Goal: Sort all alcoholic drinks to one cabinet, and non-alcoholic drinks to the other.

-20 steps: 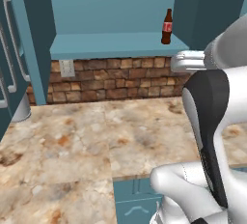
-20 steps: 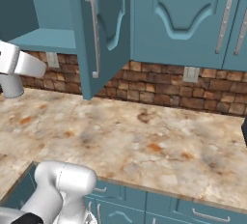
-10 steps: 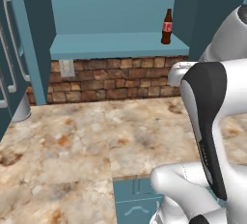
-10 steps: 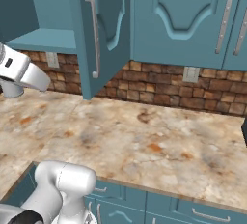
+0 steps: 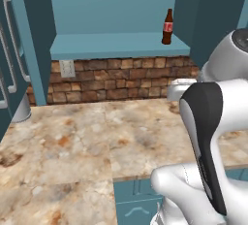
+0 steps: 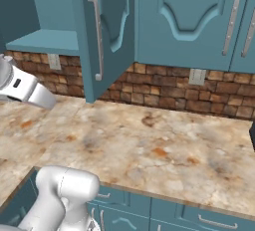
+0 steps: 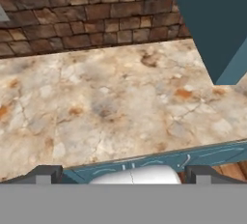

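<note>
Hand view shows the gripper with its jaws spread wide and empty, the two dark tips at the lower left and lower right of the frame, looking down over the marbled counter toward the brick backsplash along the top. Nothing lies between the tips or on the stretch of counter ahead of them. At the upper right of that frame hangs the edge of an open cabinet door.

Outward from there, in the left base view, the dark brown cola-style bottle stands upright (long axis vertical) at the right end of the open cabinet's shelf, in the upper middle of the frame, well above the counter and well apart from the arm that fills the lower right. It looks already sorted, so I judge the next reach is for another drink. In the right base view an open door juts forward at upper left, which a swing of the arm would need to avoid.
</note>
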